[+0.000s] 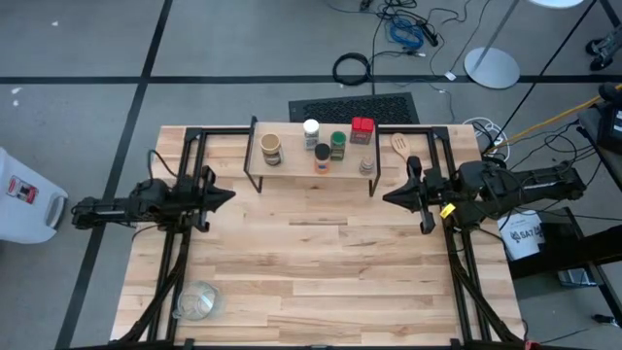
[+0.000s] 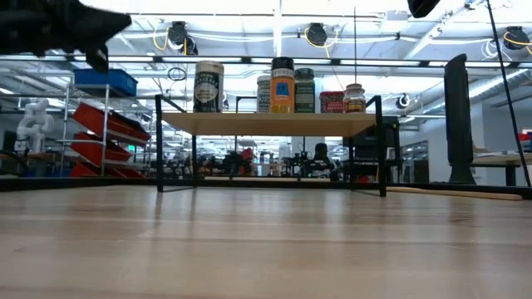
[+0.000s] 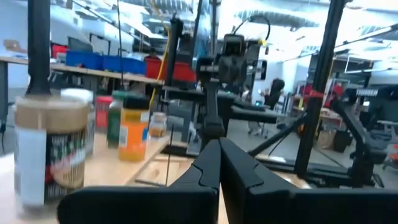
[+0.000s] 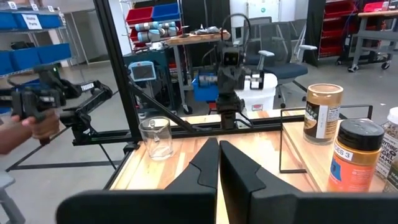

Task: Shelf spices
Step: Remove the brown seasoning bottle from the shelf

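Observation:
Several spice containers stand upright on the shelf (image 1: 311, 160), a light plank on thin black legs at the table's far middle: a tan-lidded jar (image 1: 271, 148), a white-lidded jar (image 1: 311, 132), a black-lidded orange jar (image 1: 322, 157), a green-lidded jar (image 1: 337, 145), a red tin (image 1: 362, 129) and a small brownish-lidded jar (image 1: 366, 165). In the low view they line the shelf (image 2: 266, 124). My left gripper (image 1: 229, 195) is shut, left of the shelf, above the table. My right gripper (image 1: 388, 197) is shut, right of the shelf's near corner. Neither touches anything.
A wooden spoon (image 1: 399, 146) lies right of the shelf at the far edge. A clear glass measuring cup (image 1: 199, 300) stands near the table's near left corner. Black frame rails (image 1: 175, 262) run along both table sides. In the right wrist view a person's hand (image 4: 12, 134) shows beyond the table.

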Tool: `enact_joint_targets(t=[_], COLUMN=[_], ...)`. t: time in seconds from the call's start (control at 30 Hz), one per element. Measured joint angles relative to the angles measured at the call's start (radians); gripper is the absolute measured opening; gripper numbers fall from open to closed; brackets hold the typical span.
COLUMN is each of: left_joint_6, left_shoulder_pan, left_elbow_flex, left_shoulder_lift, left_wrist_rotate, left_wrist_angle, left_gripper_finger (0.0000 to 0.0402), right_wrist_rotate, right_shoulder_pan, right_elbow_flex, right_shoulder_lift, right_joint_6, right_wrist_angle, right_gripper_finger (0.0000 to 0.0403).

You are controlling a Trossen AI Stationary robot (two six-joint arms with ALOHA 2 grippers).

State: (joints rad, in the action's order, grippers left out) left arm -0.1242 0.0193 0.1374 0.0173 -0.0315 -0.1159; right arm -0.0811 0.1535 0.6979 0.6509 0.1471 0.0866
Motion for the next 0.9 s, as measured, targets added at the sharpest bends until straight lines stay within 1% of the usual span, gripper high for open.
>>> enact_joint_targets(t=[0.1, 0.2, 0.27, 0.43, 0.47, 0.53, 0.6, 0.7, 0.8, 0.9], left_joint_6=[0.000, 0.031, 0.060, 0.112, 0.113, 0.116, 0.151, 0.185, 0.110, 0.078], left_shoulder_pan=[0.000, 0.000, 0.000, 0.000, 0.000, 0.000, 0.000, 0.000, 0.000, 0.000], left_elbow_flex=[0.063, 0.144, 0.208, 0.382, 0.409, 0.455, 0.483, 0.500, 0.502, 0.502], left_shoulder_lift=[0.029, 0.084, 0.137, 0.299, 0.330, 0.380, 0.416, 0.446, 0.453, 0.456], left_wrist_rotate=[0.000, -0.011, -0.052, -0.213, -0.235, -0.249, -0.241, -0.194, -0.142, -0.058], left_wrist_angle=[0.005, 0.086, 0.148, 0.267, 0.274, 0.283, 0.280, 0.281, 0.292, 0.293], left_gripper_finger=[0.0006, 0.0006, 0.0006, 0.0006, 0.0006, 0.0006, 0.0006, 0.0006, 0.0006, 0.0007], right_wrist_rotate=[0.000, 0.000, 0.000, 0.000, 0.000, 0.000, 0.000, 0.000, 0.000, -0.002], right_shoulder_pan=[0.000, 0.000, 0.000, 0.000, 0.000, 0.000, 0.000, 0.000, 0.000, 0.000], right_elbow_flex=[0.000, 0.000, 0.000, 0.000, 0.000, 0.000, 0.000, 0.000, 0.000, 0.000], right_shoulder_lift=[0.010, 0.024, 0.034, 0.056, 0.060, 0.067, 0.074, 0.088, 0.103, 0.118], right_joint_6=[0.002, 0.002, 0.001, 0.000, 0.001, 0.001, 0.001, 0.008, 0.014, 0.015], right_wrist_angle=[-0.001, -0.003, -0.007, -0.008, -0.008, -0.008, -0.008, -0.008, -0.007, -0.008], right_gripper_finger=[0.0000, 0.0000, 0.0000, 0.0000, 0.0000, 0.0000, 0.0000, 0.0000, 0.0000, 0.0000])
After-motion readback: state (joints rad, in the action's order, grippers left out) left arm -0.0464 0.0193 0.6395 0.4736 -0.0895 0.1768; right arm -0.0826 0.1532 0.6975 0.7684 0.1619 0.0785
